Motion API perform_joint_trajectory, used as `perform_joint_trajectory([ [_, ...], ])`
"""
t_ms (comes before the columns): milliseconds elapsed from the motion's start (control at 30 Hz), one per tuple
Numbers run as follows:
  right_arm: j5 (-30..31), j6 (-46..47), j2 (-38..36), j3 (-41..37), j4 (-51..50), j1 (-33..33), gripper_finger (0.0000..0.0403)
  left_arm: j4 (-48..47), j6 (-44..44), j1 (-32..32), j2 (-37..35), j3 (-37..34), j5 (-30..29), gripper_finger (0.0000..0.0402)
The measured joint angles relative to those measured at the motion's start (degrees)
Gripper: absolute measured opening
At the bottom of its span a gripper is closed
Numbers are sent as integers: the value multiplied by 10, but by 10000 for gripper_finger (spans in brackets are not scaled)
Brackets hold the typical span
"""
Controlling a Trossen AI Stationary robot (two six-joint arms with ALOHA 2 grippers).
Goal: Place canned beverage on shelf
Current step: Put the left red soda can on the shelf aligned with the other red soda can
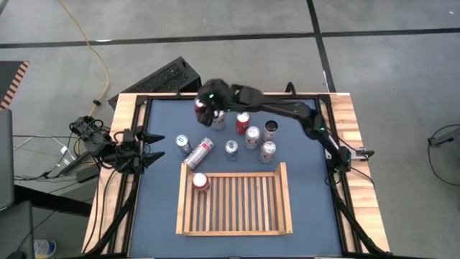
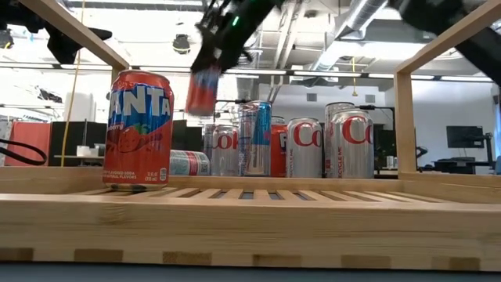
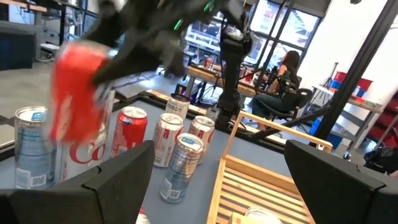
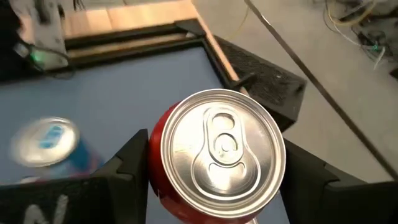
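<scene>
In the upper middle of the high view the right gripper (image 1: 205, 109) grasps a red can (image 1: 201, 108) between its fingers, lifted clear of the blue tabletop (image 1: 162, 187) above the standing cans (image 1: 251, 137). The shelf (image 1: 287, 198) lies in the lower middle with a red Fanta can (image 1: 200, 181) in its upper left corner. The left gripper (image 1: 154, 149) waits spread open at the left edge.

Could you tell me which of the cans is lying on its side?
The red-and-silver can on the blue tabletop, just beyond the tray's far left corner. The other cans on the tabletop stand upright; one red can is lifted in the right claw.
</scene>
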Motion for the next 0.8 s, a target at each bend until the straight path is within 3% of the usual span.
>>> perform_joint_trajectory([
  [200,81,96,-83,-1,-145,66,238,0,-5,0,0,0,0,348],
  [467,235,355,-131,-15,-332,236,238,0,-18,0,0,0,18,348],
  [600,283,477,-109,-15,-344,317,238,0,-32,0,0,0,20,348],
  [800,291,553,-43,-15,-290,371,238,3,-44,0,0,0,11,348],
])
